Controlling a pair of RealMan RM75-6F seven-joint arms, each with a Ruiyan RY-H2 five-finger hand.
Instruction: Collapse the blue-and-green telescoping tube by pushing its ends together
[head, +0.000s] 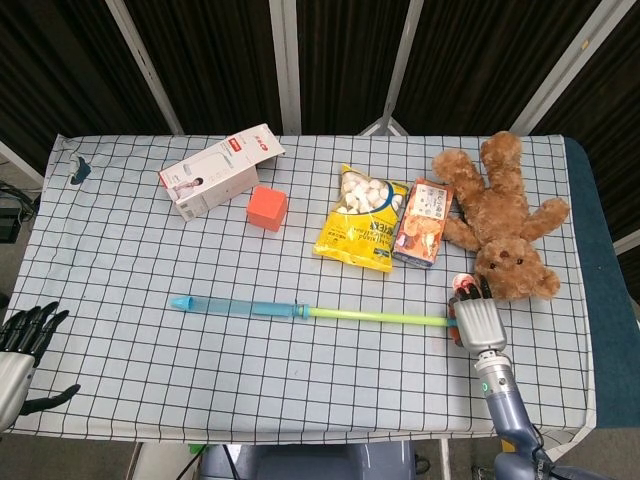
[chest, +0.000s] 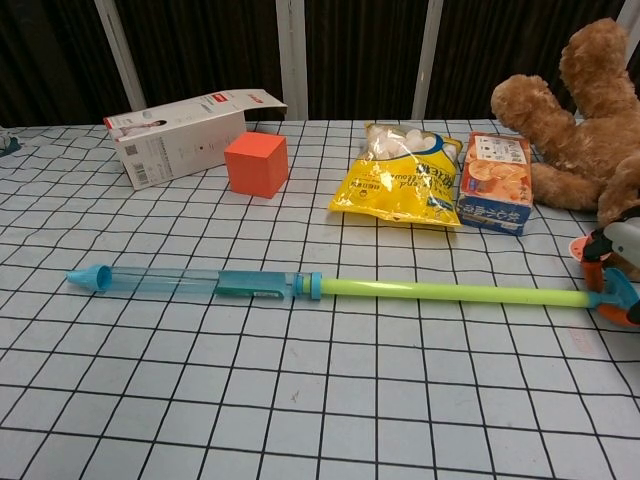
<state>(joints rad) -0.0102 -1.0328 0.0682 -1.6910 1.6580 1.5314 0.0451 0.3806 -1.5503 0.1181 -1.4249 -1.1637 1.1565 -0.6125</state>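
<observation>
**Tube extended on the cloth, my right hand at its green end**

The tube (head: 310, 312) lies across the near middle of the checked cloth (head: 120, 250), running left to right with a slight tilt. Its blue half, ending in a flared tip, points left; its green half (chest: 450, 292) reaches right to my right hand (head: 476, 318). In the chest view the green end meets an orange-and-blue end piece at my right fingers (chest: 612, 268), at the frame's edge. In the head view the fingers are curled down over that end, next to the bear. I cannot tell whether they actually pinch the tube or only press against it.

My left hand (head: 20, 345) hangs off the near-left corner of the table, well apart from the blue tip, its fingers spread and holding nothing.

Behind the tube, left to right: a white box (head: 220, 170), an orange cube (head: 267, 208), a yellow bag (head: 365, 217), an orange carton (head: 425, 221) and a bear (head: 505, 220). The carton touches both bag and bear.
</observation>
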